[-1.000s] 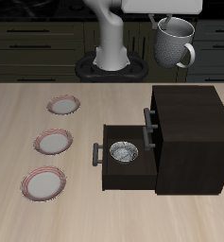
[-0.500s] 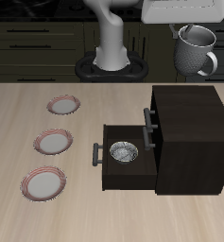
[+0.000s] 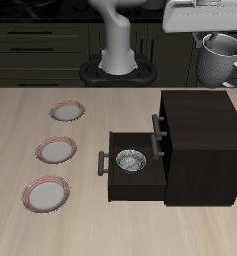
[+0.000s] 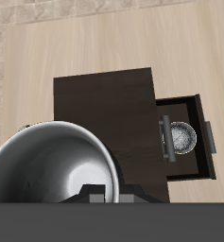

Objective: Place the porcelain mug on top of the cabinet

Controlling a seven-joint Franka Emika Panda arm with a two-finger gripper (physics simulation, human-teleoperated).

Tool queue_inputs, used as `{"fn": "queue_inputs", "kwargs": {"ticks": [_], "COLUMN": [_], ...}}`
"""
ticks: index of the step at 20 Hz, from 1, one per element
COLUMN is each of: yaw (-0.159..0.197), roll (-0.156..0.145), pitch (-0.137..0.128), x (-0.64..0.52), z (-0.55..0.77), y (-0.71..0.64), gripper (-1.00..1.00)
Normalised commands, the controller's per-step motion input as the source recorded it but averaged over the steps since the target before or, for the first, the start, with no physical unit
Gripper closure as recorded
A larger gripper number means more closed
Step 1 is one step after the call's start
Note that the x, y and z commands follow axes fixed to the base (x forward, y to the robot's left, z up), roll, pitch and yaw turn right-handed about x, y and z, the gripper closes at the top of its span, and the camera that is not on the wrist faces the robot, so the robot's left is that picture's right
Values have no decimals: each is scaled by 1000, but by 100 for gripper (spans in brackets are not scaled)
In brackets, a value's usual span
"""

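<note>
The porcelain mug (image 3: 219, 60), glossy pale grey-white with a looped handle, hangs in the air above the back of the cabinet (image 3: 202, 145). My gripper (image 3: 212, 33) is shut on its rim from above. In the wrist view the mug's shiny inside (image 4: 49, 168) fills much of the frame, with the dark cabinet top (image 4: 104, 109) below it. The cabinet is large, dark brown-black, and its bottom drawer (image 3: 130, 176) stands pulled out.
A small metallic bowl (image 3: 130, 160) lies in the open drawer, also seen in the wrist view (image 4: 182, 138). Three small pink-rimmed plates (image 3: 56, 150) lie in a row on the wooden table beside the cabinet. The robot base (image 3: 117, 68) stands at the table's back.
The gripper has carried the mug sideways away from the robot base and slightly down, so it now hangs over the cabinet's back part.
</note>
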Motion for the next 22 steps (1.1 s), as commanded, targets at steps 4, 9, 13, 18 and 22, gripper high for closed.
{"fn": "queue_inputs", "kwargs": {"ticks": [4,9,13,18,22], "yaw": [40,30,17,0,-34], "roll": [13,12,-18,-29,-47], "pitch": [1,11,-3,28,29], "x": [176,159,177,83,57], "z": [-217,-262,-186,-240,-159], "y": [96,67,-56,-63,-113], "gripper": [100,100,100,100,-100]}}
